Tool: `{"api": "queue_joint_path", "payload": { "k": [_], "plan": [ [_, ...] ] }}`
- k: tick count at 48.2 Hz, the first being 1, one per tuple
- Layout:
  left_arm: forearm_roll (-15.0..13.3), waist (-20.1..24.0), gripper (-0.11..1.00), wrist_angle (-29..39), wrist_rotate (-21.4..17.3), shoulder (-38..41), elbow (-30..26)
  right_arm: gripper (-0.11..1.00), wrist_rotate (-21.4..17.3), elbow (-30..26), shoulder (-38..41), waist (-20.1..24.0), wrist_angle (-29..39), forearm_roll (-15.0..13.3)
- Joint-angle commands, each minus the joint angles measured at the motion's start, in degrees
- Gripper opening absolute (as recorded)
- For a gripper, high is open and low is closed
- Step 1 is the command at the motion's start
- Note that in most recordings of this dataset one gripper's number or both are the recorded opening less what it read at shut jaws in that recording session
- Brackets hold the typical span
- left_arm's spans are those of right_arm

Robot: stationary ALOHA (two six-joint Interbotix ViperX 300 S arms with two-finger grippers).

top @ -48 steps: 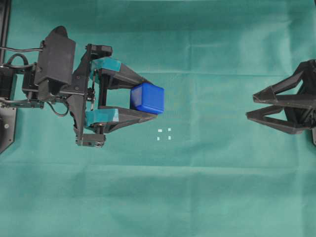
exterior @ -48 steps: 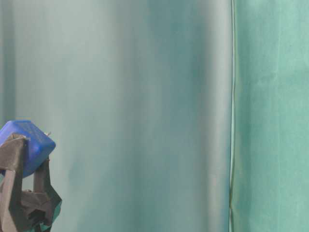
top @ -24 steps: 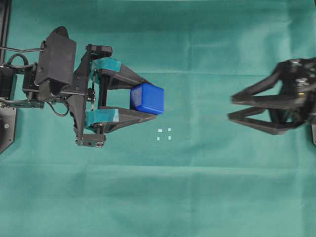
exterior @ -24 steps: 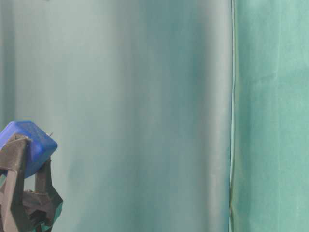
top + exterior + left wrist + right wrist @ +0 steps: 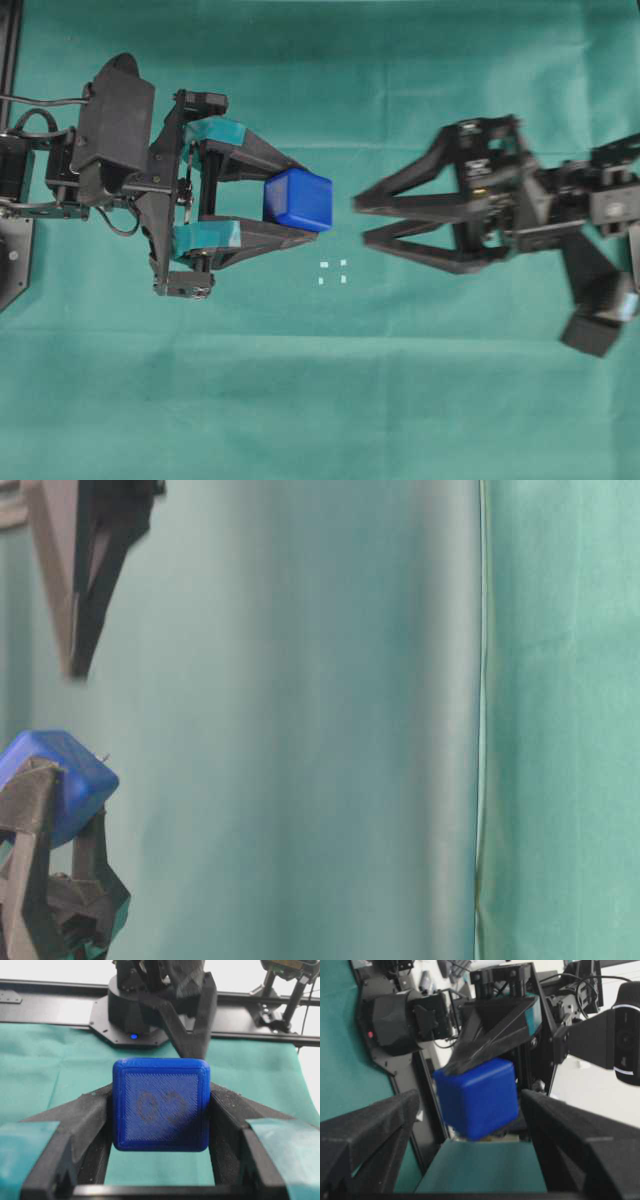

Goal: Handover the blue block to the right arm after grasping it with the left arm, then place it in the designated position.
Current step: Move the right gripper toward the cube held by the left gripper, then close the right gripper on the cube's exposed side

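The blue block (image 5: 298,199) hangs above the green cloth, pinched between the teal-padded fingers of my left gripper (image 5: 309,197), which is shut on it. In the left wrist view the block (image 5: 160,1105) fills the gap between both fingers, its face showing a faint dark mark. My all-black right gripper (image 5: 360,222) stands open just right of the block, tips pointing at it and a small gap short of it. Through the right wrist view the block (image 5: 477,1097) sits ahead, between the spread fingers (image 5: 375,1125). The designated position (image 5: 332,272), tiny white marks, lies on the cloth below the block.
A black rail (image 5: 10,60) runs along the left edge of the overhead view. The right arm's base (image 5: 135,1010) and a black frame stand behind the block in the left wrist view. A vertical seam (image 5: 480,720) splits the green backdrop at table level.
The right arm has swept left from the right edge toward the block, its jaws staying open. The left gripper and block have held still.
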State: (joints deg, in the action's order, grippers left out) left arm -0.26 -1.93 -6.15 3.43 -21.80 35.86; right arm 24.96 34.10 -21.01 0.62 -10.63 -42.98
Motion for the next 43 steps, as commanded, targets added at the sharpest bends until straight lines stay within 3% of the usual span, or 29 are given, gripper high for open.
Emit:
{"api": "queue_joint_path", "payload": {
  "k": [1, 20, 43],
  "plan": [
    [-0.09, -0.18, 0.47, -0.18, -0.09, -1.05, -0.70, 0.90, -0.18, -4.04, 1.93, -0.09, -0.18, -0.18],
    [0.00, -0.18, 0.47, 0.18, -0.09, -1.05, -0.62, 0.90, 0.44, -11.87, 9.93, -0.09, 0.62, -0.97],
    [-0.09, -0.18, 0.47, 0.44, -0.09, -1.05, -0.62, 0.89, 0.79, -12.57, 10.46, -0.18, 4.13, -1.14]
  ]
}}
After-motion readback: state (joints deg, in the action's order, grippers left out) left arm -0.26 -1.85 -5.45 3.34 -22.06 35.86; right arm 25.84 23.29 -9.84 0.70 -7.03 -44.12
